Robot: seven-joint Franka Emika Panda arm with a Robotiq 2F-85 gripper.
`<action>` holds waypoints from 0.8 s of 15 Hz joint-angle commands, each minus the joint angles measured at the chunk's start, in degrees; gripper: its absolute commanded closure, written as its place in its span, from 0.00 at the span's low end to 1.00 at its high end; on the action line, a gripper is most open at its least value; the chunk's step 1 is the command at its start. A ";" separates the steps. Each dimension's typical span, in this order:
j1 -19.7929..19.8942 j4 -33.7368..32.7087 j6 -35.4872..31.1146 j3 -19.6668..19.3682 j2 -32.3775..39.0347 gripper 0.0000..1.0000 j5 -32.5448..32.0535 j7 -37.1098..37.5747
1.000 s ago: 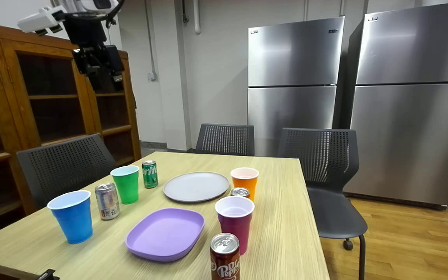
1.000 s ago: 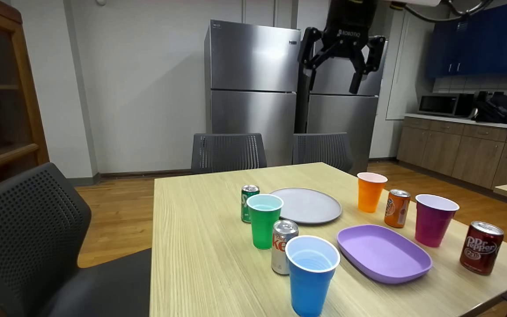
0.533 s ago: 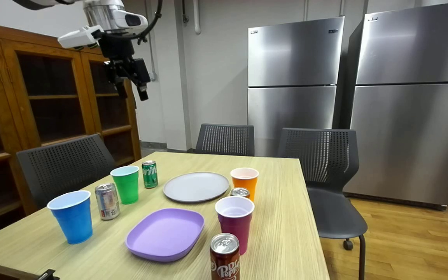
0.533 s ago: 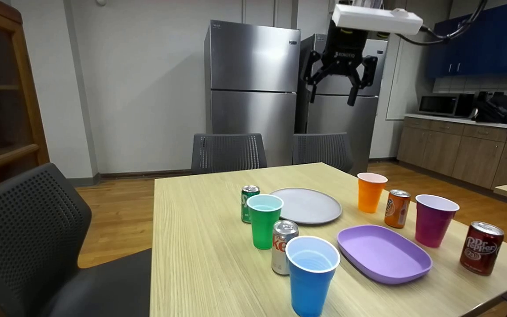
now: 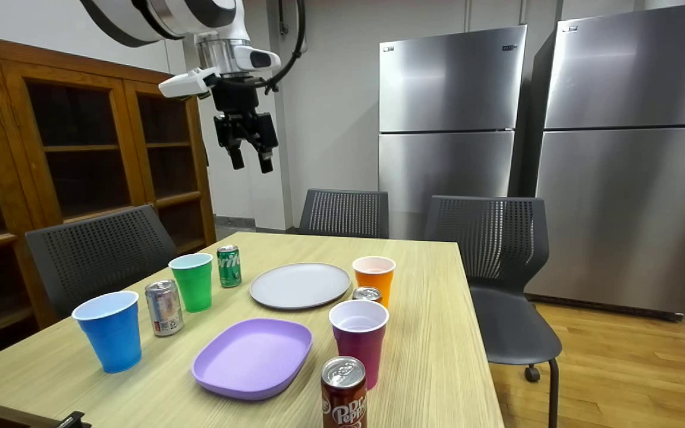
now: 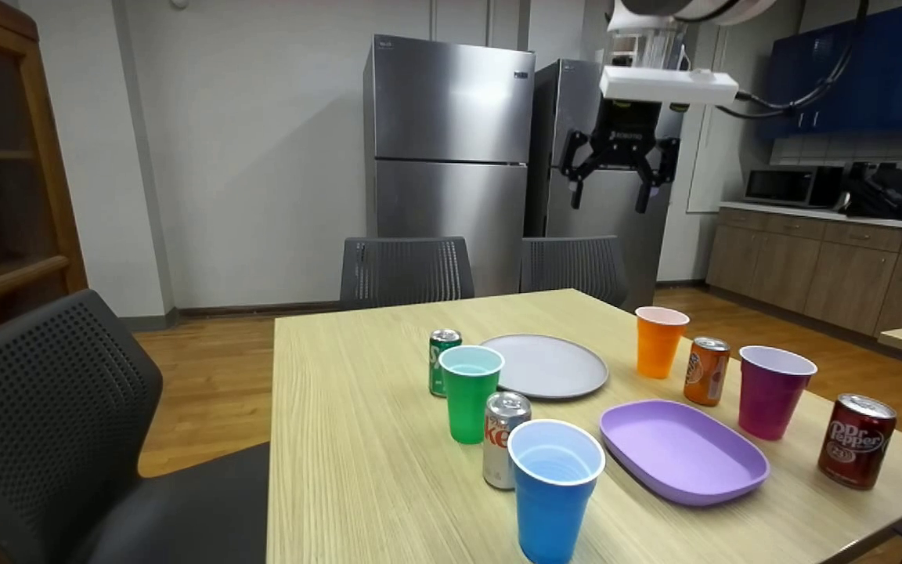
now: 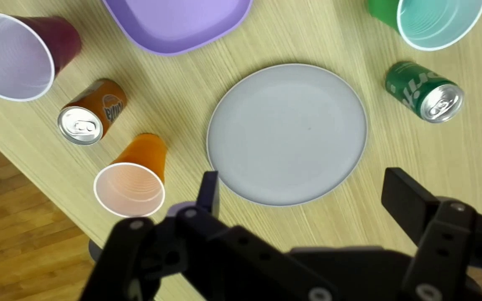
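Presently, gripper [image 7: 299, 186]: fingers [image 7: 209, 192] are observed wide apart in the wrist view; in both exterior views the gripper is seen pointed downward, well above the table [image 5: 426, 333].
Grey plate [image 7: 287, 133]: is laid flat on the table; nearly its full outline is shown in the wrist view, ahead of the gap between the fingers; in an exterior view the plate [image 6: 553, 366] is overlapped by the green cup [image 6: 470, 407].
Orange can [image 7: 92, 110]: is placed between the orange cup [image 7: 134, 179] and the maroon cup [image 7: 19, 54]; its printed side is exposed in the wrist view, whereas only the top of the can [image 5: 367, 292] is exposed in an exterior view, behind the maroon cup.
Green can [image 6: 440, 368]: is partly covered by the green cup in an exterior view; its side and lid are both exposed in the wrist view.
Silver can [image 6: 500, 446]: bold red lettering is shown in an exterior view, and a different face of the can [image 5: 165, 309] in an exterior view.
Blue cup [image 5: 110, 333]: is recorded in both exterior views only, near the silver can.
Purple tray [image 7: 178, 21]: is cut by the wrist view's upper edge; its whole outline is shown in both exterior views.
Microwave [image 6: 781, 186]: is shown, with blue cabinets [image 6: 858, 86], in an exterior view only.
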State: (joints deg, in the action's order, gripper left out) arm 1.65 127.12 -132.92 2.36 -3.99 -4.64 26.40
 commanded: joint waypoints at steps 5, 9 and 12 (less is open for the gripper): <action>1.19 -8.86 -0.47 -5.51 12.60 0.00 -1.30 -0.89; 0.83 -13.87 -0.46 -8.37 19.75 0.00 -1.90 -0.14; 0.68 -17.98 -0.94 -10.15 25.06 0.00 -1.24 0.27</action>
State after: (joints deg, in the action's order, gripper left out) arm 2.39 114.80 -133.98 -6.53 15.62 -5.27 26.15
